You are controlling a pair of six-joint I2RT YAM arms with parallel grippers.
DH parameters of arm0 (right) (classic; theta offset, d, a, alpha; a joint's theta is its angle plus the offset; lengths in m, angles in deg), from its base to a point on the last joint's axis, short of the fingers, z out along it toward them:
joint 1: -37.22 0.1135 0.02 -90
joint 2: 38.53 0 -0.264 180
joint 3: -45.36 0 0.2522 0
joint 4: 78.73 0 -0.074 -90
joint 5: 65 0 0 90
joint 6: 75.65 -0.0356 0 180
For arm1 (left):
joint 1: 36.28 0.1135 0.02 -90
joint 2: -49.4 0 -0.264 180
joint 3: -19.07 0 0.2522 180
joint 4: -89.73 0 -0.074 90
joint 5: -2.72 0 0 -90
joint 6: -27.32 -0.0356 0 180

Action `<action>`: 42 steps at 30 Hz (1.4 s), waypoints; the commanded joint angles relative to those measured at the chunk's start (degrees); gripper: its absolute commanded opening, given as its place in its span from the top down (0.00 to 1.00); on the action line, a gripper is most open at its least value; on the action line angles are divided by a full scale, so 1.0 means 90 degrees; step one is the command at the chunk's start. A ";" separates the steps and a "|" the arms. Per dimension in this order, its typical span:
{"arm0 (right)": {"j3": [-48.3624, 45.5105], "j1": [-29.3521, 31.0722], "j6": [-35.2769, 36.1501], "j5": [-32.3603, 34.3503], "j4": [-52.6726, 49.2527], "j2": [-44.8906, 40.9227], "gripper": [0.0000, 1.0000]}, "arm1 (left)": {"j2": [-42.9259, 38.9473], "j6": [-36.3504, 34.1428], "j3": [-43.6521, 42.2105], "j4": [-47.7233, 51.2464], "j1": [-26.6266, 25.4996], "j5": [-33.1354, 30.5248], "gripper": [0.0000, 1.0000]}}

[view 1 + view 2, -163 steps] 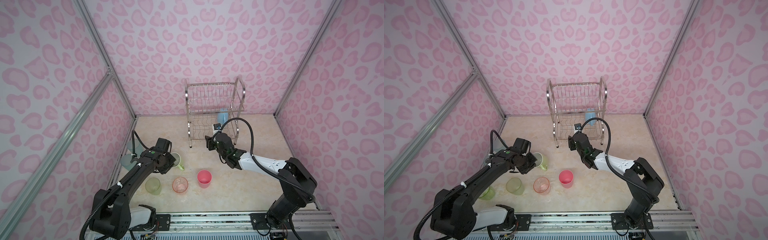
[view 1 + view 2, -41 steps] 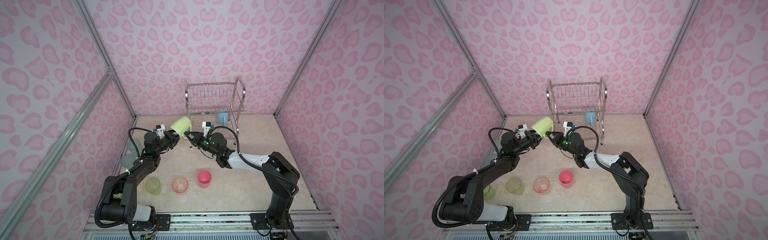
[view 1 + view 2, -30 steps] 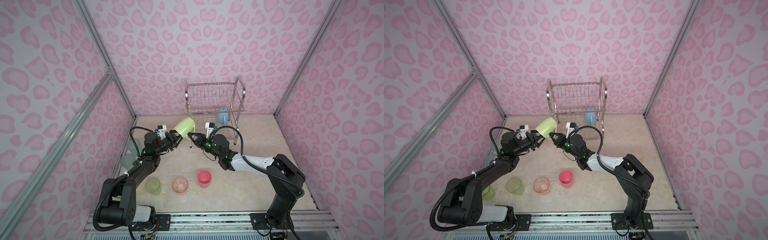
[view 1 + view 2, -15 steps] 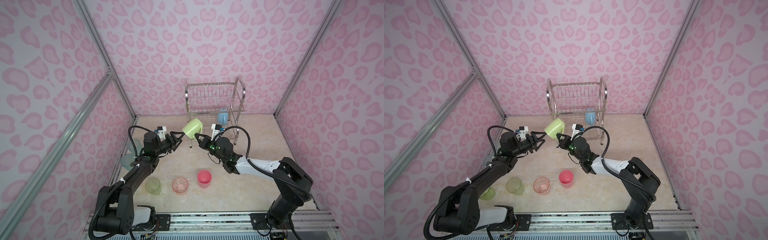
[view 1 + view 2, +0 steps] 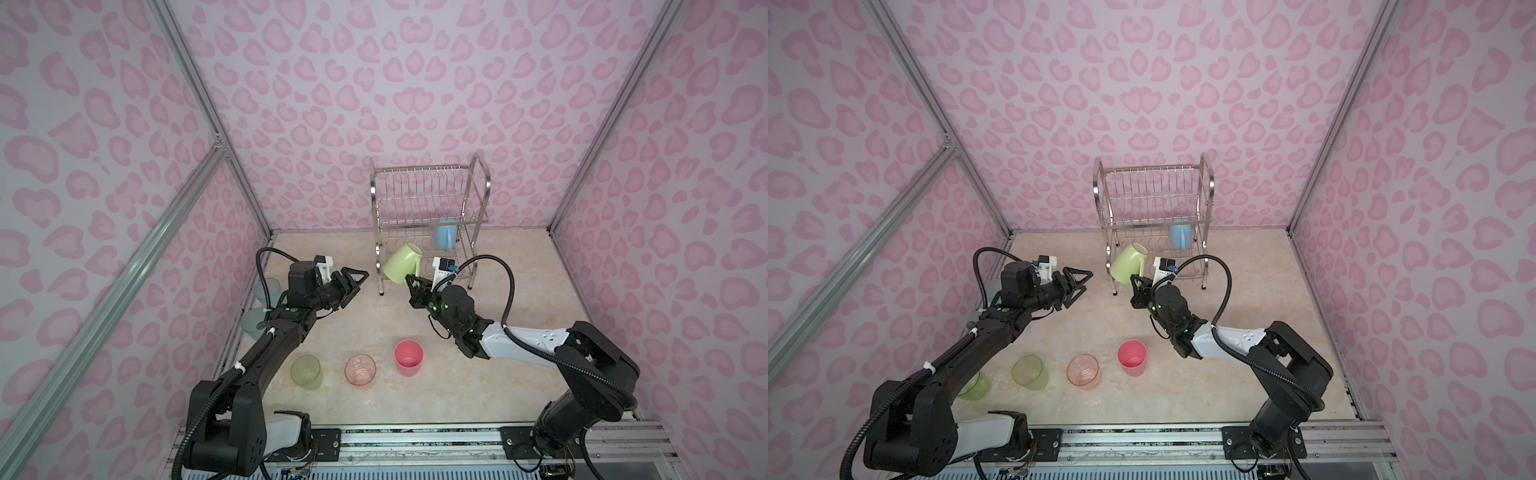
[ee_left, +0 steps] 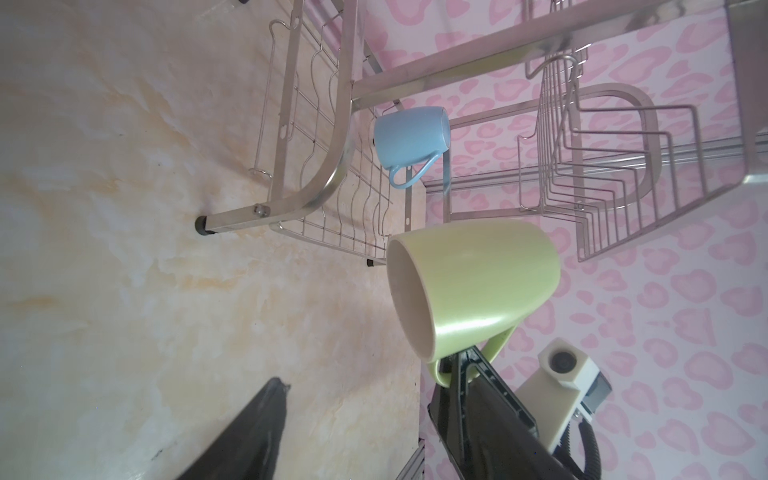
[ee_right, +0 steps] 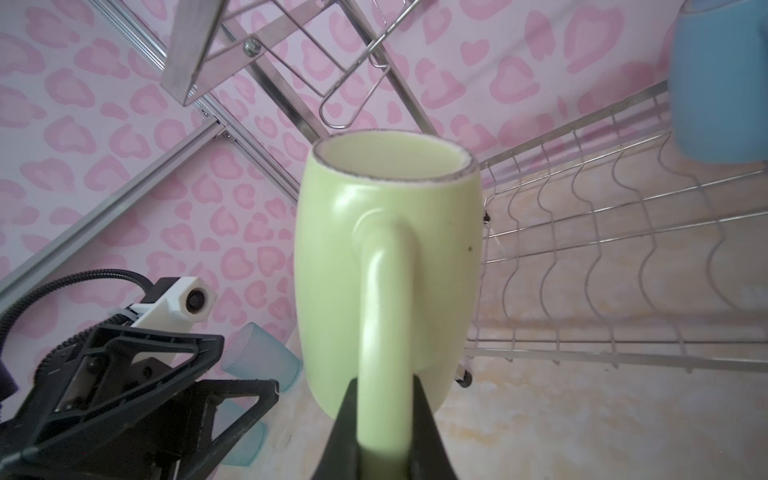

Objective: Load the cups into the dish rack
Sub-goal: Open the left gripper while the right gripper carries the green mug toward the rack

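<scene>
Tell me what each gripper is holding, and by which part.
The right gripper is shut on the green mug, pinching its handle. The left gripper is open and holds nothing.

Beige marbled tabletop, pink walls (heart-blotched), aluminium struts at corners.

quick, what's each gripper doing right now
left gripper: open, holding nothing
right gripper: closed on the green mug, gripping its handle
</scene>
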 commanded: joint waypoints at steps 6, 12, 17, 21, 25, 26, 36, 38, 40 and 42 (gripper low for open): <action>-0.0389 -0.0282 0.1705 0.0501 0.0758 -0.0229 1.00 | -0.0172 -0.1038 0.0471 0.1388 -0.0053 -0.0317 0.21; -0.0520 -0.0671 0.2544 0.0305 0.0673 -0.0183 1.00 | -0.0607 -0.1460 0.0434 0.1563 -0.0140 -0.0577 0.02; -0.0387 -0.0876 0.2960 0.0242 0.0581 0.0046 1.00 | -0.0581 -0.1558 0.0599 0.1757 -0.0147 -0.0521 0.02; -0.0203 -0.0999 0.3188 0.0264 0.0603 0.0363 0.99 | -0.0522 -0.1566 0.0619 0.1768 -0.0163 -0.0488 0.02; 0.0011 -0.1100 0.3368 0.0265 0.0699 0.0687 1.00 | -0.0512 -0.1555 0.0582 0.1732 -0.0170 -0.0509 0.02; 0.0090 -0.1116 0.3428 0.0260 0.0700 0.0774 1.00 | -0.0521 -0.1560 0.0555 0.1712 -0.0174 -0.0508 0.02; 0.0982 -0.1306 0.3736 0.0282 0.0702 0.1648 1.00 | -0.0667 -0.1998 0.0806 0.2206 -0.0192 -0.0646 0.01; 0.1176 -0.1358 0.3774 0.0276 0.0670 0.1824 0.99 | -0.0697 -0.2165 0.0908 0.2455 -0.0193 -0.0763 0.01; 0.1386 -0.1396 0.3804 0.0288 0.0648 0.1992 1.00 | -0.0750 -0.2349 0.0992 0.2711 -0.0185 -0.0922 0.01; 0.1557 -0.1410 0.3878 0.0279 0.0617 0.2148 1.00 | -0.0814 -0.2518 0.1021 0.2899 -0.0195 -0.1121 0.00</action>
